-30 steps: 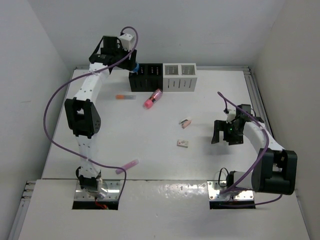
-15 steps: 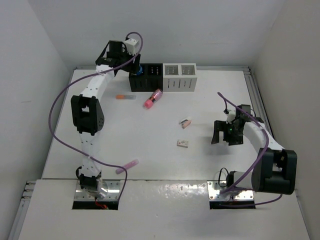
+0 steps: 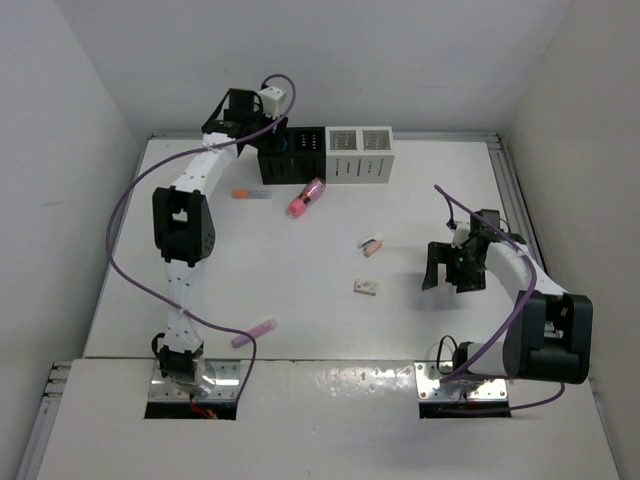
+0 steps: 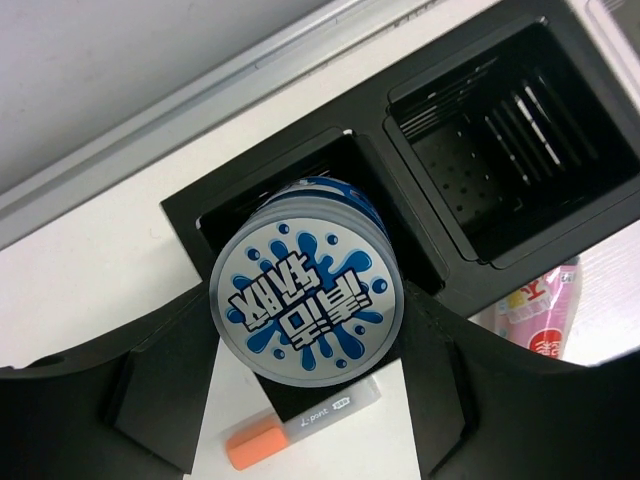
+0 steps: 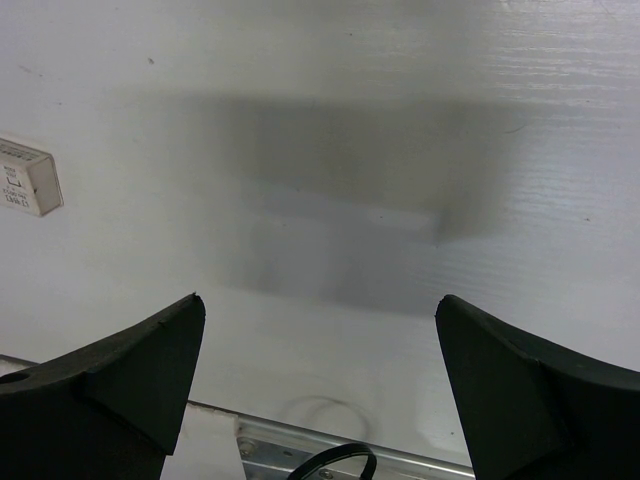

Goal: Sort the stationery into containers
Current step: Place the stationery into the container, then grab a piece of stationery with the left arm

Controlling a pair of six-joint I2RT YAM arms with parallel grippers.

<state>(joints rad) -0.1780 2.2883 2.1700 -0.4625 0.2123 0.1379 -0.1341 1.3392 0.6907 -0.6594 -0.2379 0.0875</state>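
One item nearly sorted: left gripper (image 4: pixel 305 325), clamped on lidded tub (image 4: pixel 300 285), has swung right across top view's upper left in last sec, now over left compartment of black organizer (image 4: pixel 402 150); drop looks close. Right gripper (image 5: pixel 318 310): fingers apart, empty, mid-right. Pink tube (image 3: pixel 306 198) loose below organizer.

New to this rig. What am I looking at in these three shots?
Two robot arms are bolted to a white table. The top picture looks down from above and behind them; the other two come from cameras on each wrist. The left pincer holds a blue-white lidded tub over a compartment of the black organizer; a white organizer stands beside it. The right pincer is open and empty. Loose on the table: a hot-pink tube, an orange-capped marker, two eraser blocks, a lilac stick.
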